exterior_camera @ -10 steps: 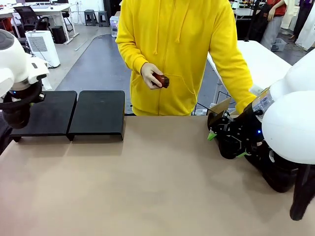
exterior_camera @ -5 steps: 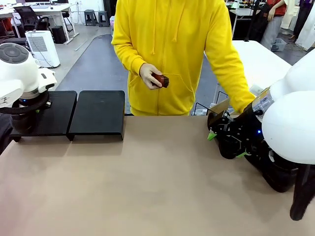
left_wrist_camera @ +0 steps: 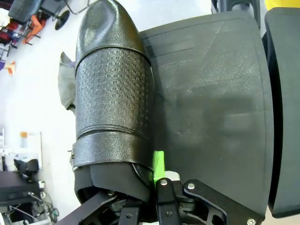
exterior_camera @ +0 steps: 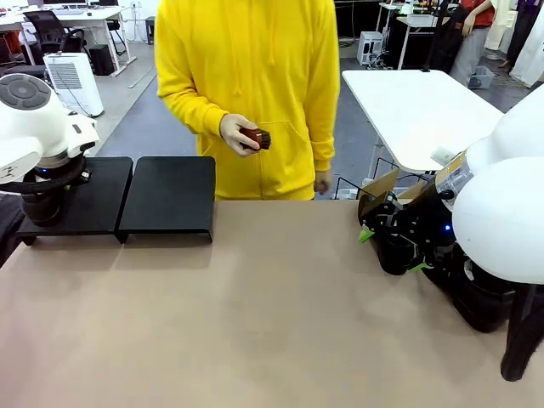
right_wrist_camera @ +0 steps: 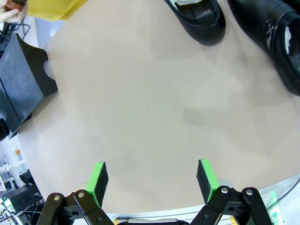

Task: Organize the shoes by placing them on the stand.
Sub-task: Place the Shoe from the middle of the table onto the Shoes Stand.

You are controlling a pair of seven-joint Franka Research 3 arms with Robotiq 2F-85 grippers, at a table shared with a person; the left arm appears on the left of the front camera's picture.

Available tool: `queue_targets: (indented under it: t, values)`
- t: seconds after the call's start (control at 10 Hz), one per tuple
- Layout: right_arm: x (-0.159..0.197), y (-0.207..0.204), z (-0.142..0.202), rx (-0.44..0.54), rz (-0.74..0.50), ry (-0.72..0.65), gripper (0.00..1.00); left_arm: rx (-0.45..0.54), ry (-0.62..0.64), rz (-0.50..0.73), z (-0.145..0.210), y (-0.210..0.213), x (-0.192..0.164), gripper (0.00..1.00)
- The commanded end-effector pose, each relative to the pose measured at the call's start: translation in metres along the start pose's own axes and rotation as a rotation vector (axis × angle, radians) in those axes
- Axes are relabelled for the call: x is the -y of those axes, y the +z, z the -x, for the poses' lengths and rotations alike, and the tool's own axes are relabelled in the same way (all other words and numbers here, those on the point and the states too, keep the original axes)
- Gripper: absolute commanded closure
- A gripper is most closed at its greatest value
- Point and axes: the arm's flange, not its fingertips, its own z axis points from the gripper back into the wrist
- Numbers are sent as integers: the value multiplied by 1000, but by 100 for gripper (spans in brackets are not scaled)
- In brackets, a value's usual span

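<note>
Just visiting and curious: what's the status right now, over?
Left gripper shut on shoe, over stand edge. Right gripper open, two shoes ahead on table. Person's hand beyond table, holding small object.

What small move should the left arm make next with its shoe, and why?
Probably open the fingers to let go of the shoe, which is already down on the stand. The left gripper is shut on the shoe's opening end, and the shoe rests along the stand's edge with floor showing beside it, so releasing here could drop it off the top.
</note>
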Motion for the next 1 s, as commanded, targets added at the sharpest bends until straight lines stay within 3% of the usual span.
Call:
queue_targets:
  t: [0.0,0.1,0.6,0.9]
  values:
    - [0,0,-2,3,-13,18,0,21,12,-24,-4,-6,-2,100]
    - [0,0,-2,3,-13,18,0,9,9,-17,-3,-8,-2,100]
    - [0,0,-2,3,-13,18,0,15,27,-30,-6,-4,-8,5]
    - [0,0,-2,3,-13,18,0,42,81,-54,-6,22,-17,5]
